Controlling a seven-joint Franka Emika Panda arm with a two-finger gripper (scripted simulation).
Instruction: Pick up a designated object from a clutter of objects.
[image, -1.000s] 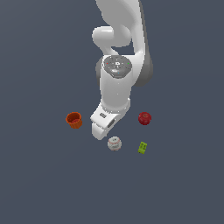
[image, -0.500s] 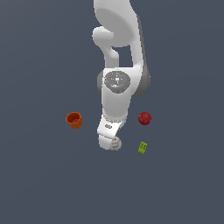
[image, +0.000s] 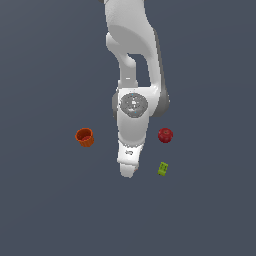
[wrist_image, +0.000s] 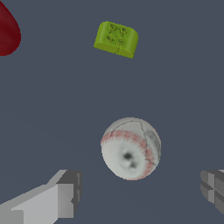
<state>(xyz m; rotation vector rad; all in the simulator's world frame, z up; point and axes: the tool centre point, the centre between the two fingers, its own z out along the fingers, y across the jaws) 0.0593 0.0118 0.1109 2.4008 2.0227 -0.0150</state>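
The designated object, a whitish-grey ball with reddish seams (wrist_image: 131, 148), shows only in the wrist view; in the exterior view the white hand hides it. My gripper (wrist_image: 140, 192) hangs open over it, with one fingertip (wrist_image: 65, 192) on one side of the ball and the other fingertip (wrist_image: 213, 186) on the far side, neither touching it. In the exterior view the gripper (image: 128, 170) points down at the spot where the ball lay. The rest of the clutter of objects lies around: an orange-red cup (image: 84, 137), a dark red ball (image: 165, 135) and a yellow-green block (image: 163, 168).
The block (wrist_image: 116, 39) and an edge of the dark red ball (wrist_image: 8, 31) also appear in the wrist view, beyond the whitish ball. Everything rests on a plain dark grey floor (image: 50, 210).
The arm has swung toward the whitish ball and come down over it; the ball, visible one second ago, is now covered by the hand in the exterior view.
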